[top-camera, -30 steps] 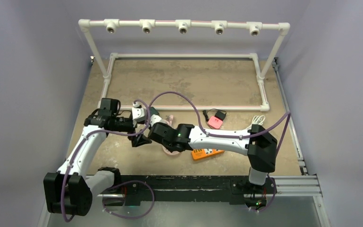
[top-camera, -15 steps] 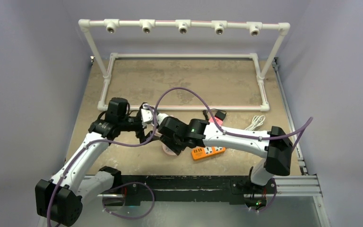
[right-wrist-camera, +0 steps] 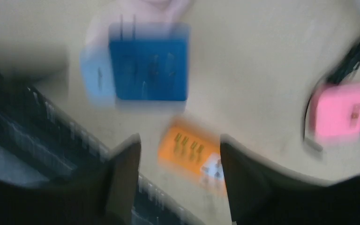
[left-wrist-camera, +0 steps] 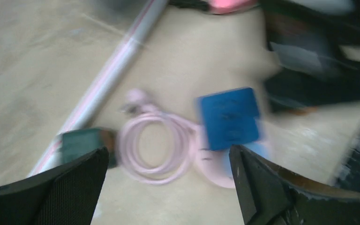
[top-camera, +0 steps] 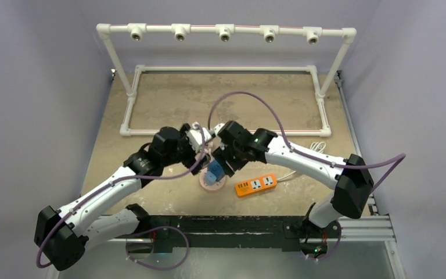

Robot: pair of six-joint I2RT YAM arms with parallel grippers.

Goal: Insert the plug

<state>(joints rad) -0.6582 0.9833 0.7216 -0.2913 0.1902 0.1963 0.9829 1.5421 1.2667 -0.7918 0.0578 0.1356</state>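
White pipe frame: unmoved, filling the upper half of the overhead view.
Left arm: has swung right since a second ago, and its wrist is now at centre frame.
Right arm: earlier stretched low over the strip, now arched higher, with its wrist meeting the left one.
Left gripper: jaws spread wide and empty, above the coil.
Right gripper: jaws parted partway, nothing between them.
Orange power strip: lower centre, now uncovered, just right of the coil.
Pink cable coil: lower centre; its loops show only from the left wrist.
Blue plug: lying on the round pink socket, free of both grippers. Its prongs show only from the right wrist, blurred.
Pink adapter: right edge of the right wrist view. Overhead, the arm hides it.
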